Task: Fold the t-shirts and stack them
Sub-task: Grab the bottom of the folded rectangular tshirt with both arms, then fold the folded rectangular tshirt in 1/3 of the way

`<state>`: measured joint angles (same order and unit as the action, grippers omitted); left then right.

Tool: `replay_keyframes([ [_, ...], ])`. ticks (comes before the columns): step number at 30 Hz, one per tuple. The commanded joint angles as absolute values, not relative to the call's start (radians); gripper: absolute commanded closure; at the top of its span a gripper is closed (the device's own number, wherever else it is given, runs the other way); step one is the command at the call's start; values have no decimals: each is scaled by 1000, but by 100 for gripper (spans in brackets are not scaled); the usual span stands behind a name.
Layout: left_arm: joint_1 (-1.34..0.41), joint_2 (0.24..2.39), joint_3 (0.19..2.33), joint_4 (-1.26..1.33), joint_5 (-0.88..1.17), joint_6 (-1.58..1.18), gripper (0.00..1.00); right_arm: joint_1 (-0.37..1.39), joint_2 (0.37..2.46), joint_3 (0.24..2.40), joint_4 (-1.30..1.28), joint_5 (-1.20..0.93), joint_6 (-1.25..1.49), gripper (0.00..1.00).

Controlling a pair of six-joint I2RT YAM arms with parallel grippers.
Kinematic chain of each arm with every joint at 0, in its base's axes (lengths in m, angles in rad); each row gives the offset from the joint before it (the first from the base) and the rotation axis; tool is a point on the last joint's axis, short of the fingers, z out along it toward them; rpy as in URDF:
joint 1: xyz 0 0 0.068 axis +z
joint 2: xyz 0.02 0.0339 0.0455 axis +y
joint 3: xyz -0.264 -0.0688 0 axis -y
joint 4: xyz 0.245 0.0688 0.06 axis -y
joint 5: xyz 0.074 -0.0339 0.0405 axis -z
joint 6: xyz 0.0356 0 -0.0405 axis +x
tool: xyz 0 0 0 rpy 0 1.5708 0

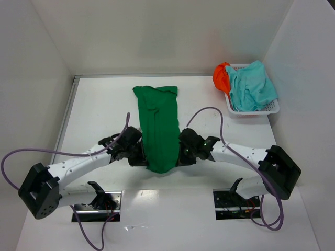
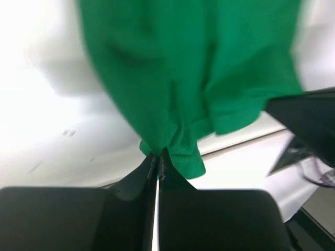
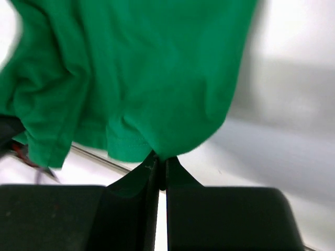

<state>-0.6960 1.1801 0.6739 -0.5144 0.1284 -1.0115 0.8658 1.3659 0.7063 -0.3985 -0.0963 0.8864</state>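
Note:
The dark green t-shirt [image 1: 158, 125] lies as a long narrow strip down the middle of the table, its far end flat and its near end lifted. My left gripper [image 1: 137, 153] is shut on its near left edge, seen in the left wrist view [image 2: 158, 156]. My right gripper [image 1: 181, 151] is shut on its near right edge, seen in the right wrist view [image 3: 161, 159]. The green cloth [image 2: 199, 73] hangs from both pinches [image 3: 131, 73]. The orange t-shirt [image 1: 221, 77] and the teal t-shirt [image 1: 252, 86] lie bunched in the white basket [image 1: 272, 109] at the back right.
White walls close the table at the back and on both sides. Purple cables [image 1: 209, 112] loop over the table by both arms. Two mounting plates [image 1: 97, 201] sit at the near edge.

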Motion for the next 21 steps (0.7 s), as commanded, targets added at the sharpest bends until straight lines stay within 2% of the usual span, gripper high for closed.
replay_keyframes([
  [1, -649, 1164, 774, -551, 89, -942, 100, 813, 1327, 819, -446, -54, 827, 95],
  [9, -488, 1301, 935, -523, 114, -764, 100, 687, 1451, 998, -446, -43, 695, 95],
  [15, -352, 1495, 1104, -503, 166, -638, 100, 577, 1592, 1175, -413, -58, 627, 95],
  [21, -291, 1715, 1291, -492, 229, -548, 100, 526, 1778, 1371, -400, -103, 577, 95],
])
